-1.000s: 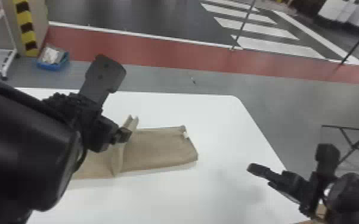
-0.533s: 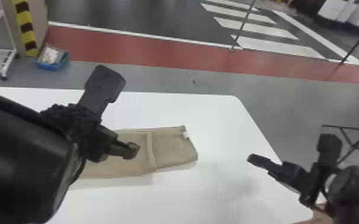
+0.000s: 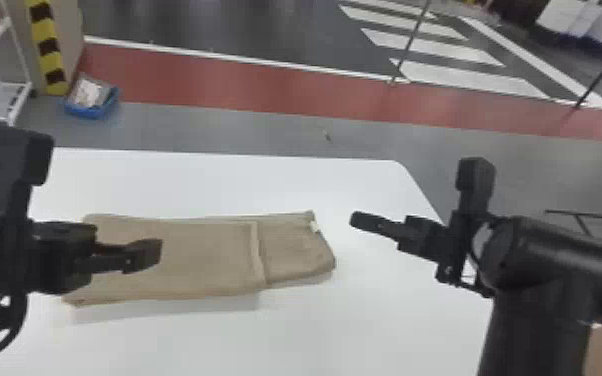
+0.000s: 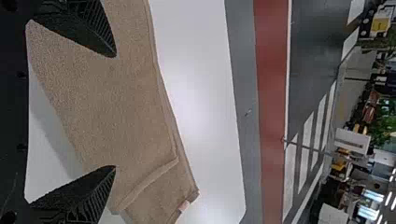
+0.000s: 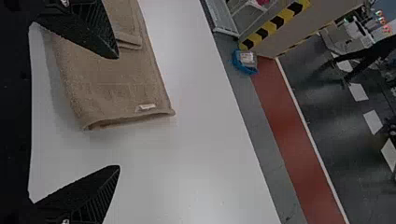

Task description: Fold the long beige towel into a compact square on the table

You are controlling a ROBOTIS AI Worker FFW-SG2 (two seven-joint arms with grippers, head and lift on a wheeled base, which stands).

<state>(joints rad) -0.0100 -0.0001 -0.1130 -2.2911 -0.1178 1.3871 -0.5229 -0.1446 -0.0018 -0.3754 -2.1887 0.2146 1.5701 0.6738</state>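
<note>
I'm looking out over the white desk (image 3: 365,330), its far edge running across beyond the work and bending round a rounded corner into the right-hand edge, which is slanting back toward me under the right arm. The long beige towel (image 3: 205,260) is lying on it, left of the middle and partly folded, with its length going from side to side. Its upper layer is stopping short of the right end in a crosswise ridge, and the lower part is sticking out past that ridge. White surface is running between the towel and the far edge, more is spreading on my near side, and there's a gap past the right end, so I'm seeing room to move on those sides. My left gripper (image 3: 141,254) is hovering over the left part of the towel; in its wrist view its fingers are standing wide apart with nothing clasped between them. My right gripper (image 3: 362,221) is hanging over the desk just beyond the towel's right end, also spread open and gripping nothing; in its own view one fingertip is overlapping the towel and the other the white surface. A small white tag (image 3: 314,227) is showing at the towel's right end, near its far corner.
</note>
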